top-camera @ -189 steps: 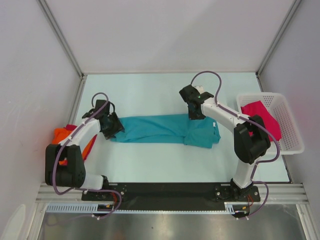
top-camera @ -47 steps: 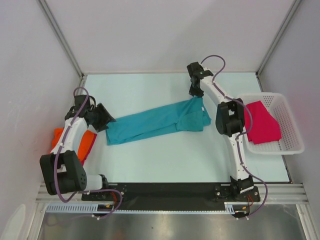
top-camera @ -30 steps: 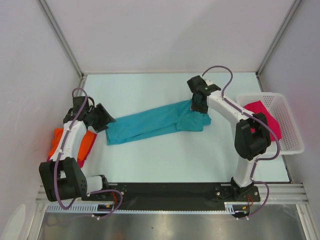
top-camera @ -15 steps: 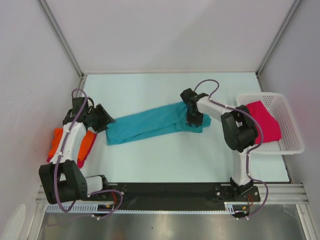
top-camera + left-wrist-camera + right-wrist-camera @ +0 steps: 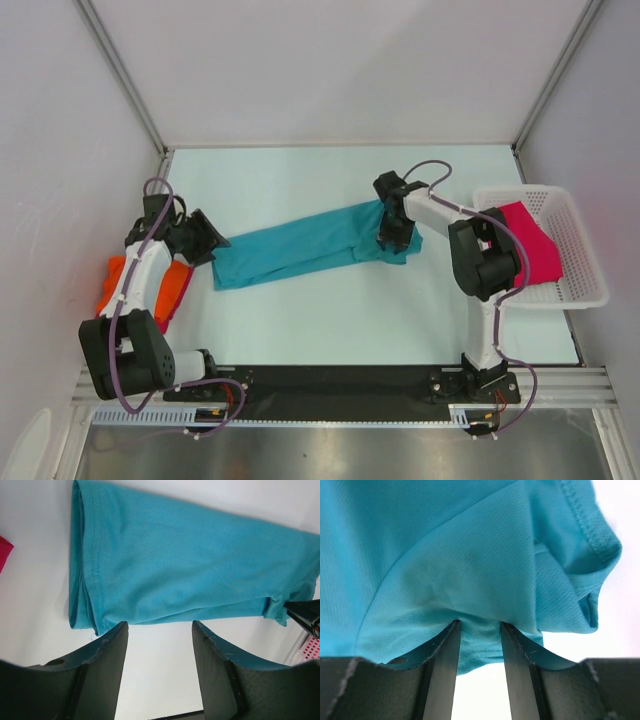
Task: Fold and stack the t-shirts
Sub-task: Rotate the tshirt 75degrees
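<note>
Teal t-shirt (image 5: 300, 250), one: lay folded in a long band on the tabletop (image 5: 320, 330), beside the white basket (image 5: 588, 272). Judged light, limp, apt to slide and bunch; best taken at doubled hem corners. Right gripper (image 5: 480, 625) stood at the band's basket-side end, jaws part-spread astride a fold, not closed. Left gripper (image 5: 159, 626) hung off the end farthest from the basket, spread, empty.

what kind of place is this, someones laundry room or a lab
Most likely a robotics lab cell, not a home: a left arm and right arm bolted to a black rail at the table edge, plain white panel walls in metal framing, one teal t-shirt lying between them.
</note>
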### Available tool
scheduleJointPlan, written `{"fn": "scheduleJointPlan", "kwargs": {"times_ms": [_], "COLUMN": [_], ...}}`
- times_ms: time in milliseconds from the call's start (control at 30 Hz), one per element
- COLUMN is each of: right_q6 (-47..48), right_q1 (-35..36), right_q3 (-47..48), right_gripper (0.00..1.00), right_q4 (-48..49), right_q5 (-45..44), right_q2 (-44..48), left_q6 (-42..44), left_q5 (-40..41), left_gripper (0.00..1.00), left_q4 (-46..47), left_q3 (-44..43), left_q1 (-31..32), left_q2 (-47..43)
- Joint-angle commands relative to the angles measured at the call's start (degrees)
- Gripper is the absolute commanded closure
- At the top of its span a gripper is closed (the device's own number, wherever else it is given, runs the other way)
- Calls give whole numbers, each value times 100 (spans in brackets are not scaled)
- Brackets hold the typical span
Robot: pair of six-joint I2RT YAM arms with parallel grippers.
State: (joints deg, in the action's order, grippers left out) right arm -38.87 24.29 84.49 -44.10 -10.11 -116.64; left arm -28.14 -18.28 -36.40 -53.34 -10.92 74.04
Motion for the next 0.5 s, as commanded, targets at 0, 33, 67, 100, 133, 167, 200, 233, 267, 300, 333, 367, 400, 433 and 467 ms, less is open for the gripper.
{"fn": "scheduleJointPlan", "kwargs": {"times_ms": [0,33,67,100,133,167,200,233,267,300,333,367,400,433,467], "right_q6": [-85,-51,-42,-33,11,29,46,90,160,195,222,318,336,363,380], "right_q1": [-495,-635,-697,-785,-847,-969,-1031,-1075,-1154,-1190,-1225,-1260,-1347,-1383,-1410], "right_q3": [277,357,506,577,647,744,945,1095,1218,1498,1631,1763,1929,2314,2570], "right_gripper": [56,56,56,56,56,56,56,56,56,56,56,56,56,56,56], "right_q4": [60,33,24,24,6,-20,-55,-168,-230,-283,-336,-363,-398,-589,-704], "right_q5": [-229,-185,-124,-10,26,35,0,-26,-52,-105,-140,-193,-237,-255,-272], "right_q2": [-508,-570,-640,-693,-720,-842,-904,-983,-1149,-1229,-1325,-1413,-1658,-1791,-1923], "left_q6": [133,133,116,107,98,107,90,98,98,107,116,116,125,116,125], "left_q5": [-219,-246,-289,-299,-316,-334,-334,-342,-360,-360,-360,-369,-378,-378,-386], "left_gripper": [40,40,40,40,40,40,40,40,40,40,40,40,40,40,40], "left_q4": [89,81,81,89,98,90,98,98,90,89,98,98,98,98,107], "left_q3": [-256,-247,-247,-247,-238,-238,-229,-221,-212,-212,-177,-168,-150,-141,-124], "left_q1": [-77,-86,-103,-104,-104,-112,-112,-112,-121,-139,-139,-165,-182,-183,-200], "left_q2": [-12,-21,-39,-48,-65,-100,-109,-118,-135,-144,-153,-153,-162,-171,-179]}}
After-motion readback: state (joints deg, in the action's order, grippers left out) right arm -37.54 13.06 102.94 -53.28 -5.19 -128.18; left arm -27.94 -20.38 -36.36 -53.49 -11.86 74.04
